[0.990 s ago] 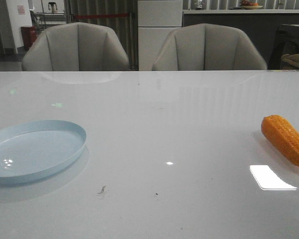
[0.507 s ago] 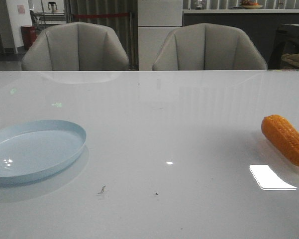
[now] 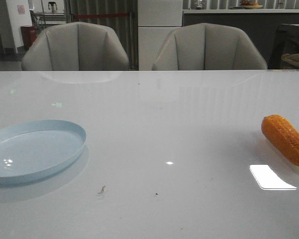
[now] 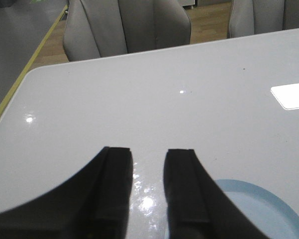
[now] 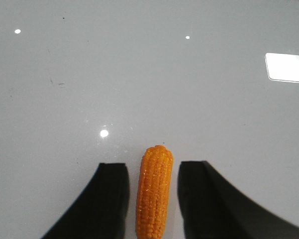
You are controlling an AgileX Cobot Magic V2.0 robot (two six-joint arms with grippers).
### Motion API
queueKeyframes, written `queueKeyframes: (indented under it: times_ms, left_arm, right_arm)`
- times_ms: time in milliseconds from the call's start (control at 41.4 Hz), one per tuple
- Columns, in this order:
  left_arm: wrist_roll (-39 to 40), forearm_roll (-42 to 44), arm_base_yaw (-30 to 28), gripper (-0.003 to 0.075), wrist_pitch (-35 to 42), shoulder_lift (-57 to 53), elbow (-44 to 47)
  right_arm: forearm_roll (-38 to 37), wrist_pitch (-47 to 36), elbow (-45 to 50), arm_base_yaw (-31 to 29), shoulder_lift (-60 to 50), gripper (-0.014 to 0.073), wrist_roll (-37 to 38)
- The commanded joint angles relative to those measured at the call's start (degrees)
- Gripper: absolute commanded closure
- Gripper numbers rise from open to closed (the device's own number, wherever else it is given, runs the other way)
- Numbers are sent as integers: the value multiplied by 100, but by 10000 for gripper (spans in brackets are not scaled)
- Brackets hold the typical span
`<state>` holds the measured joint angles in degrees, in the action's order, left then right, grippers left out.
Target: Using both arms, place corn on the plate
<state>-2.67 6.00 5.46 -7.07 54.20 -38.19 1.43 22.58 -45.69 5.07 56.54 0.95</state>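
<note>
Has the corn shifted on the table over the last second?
No. The corn lies at the same spot beside the bright reflection in the front view.

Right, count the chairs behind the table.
2: one chair behind the table's far edge on the left, another chair on the right. Others may be out of frame.

The corn, a glossy orange cob with rows of bumpy kernels, lies flat on the table well below the right gripper, and in that wrist view shows between the two dark fingers, running lengthwise along them with a gap on each side; its rounded end shows just past the fingertips. The plate, round, shallow and pale blue with a low raised rim, sits flat and holds nothing. Its rim shows well below and beside the left gripper, whose fingers stand apart.
</note>
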Motion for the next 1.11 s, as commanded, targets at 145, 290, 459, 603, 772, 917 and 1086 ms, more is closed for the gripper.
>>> queueKeyframes:
  times_ms: [145, 290, 459, 603, 772, 917, 1086]
  left_arm:
    - [5, -246, 1, 285, 325, 88, -178]
    - [5, -541, 1, 284, -439, 250, -252]
    - [5, -662, 1, 283, -1812, 803, -837]
    - [214, -675, 1, 283, -2990, 1554, -1689]
    - [406, -675, 1, 283, -3786, 2479, -2504]
    - [406, -675, 1, 283, -4017, 3217, -2899]
    - [406, -675, 1, 283, -4056, 3844, -3046]
  right_arm:
    - [-54, -247, -215, -16, 22, 146, 7]
    - [-54, 88, -215, -16, 29, 146, 7]
    - [-48, 301, -215, -16, 29, 146, 7]
    - [-48, 364, -215, -16, 29, 146, 7]
    - [-48, 478, -215, -16, 29, 146, 7]
    - [-48, 684, -215, -16, 29, 146, 7]
    - [-48, 788, -215, -16, 29, 146, 7]
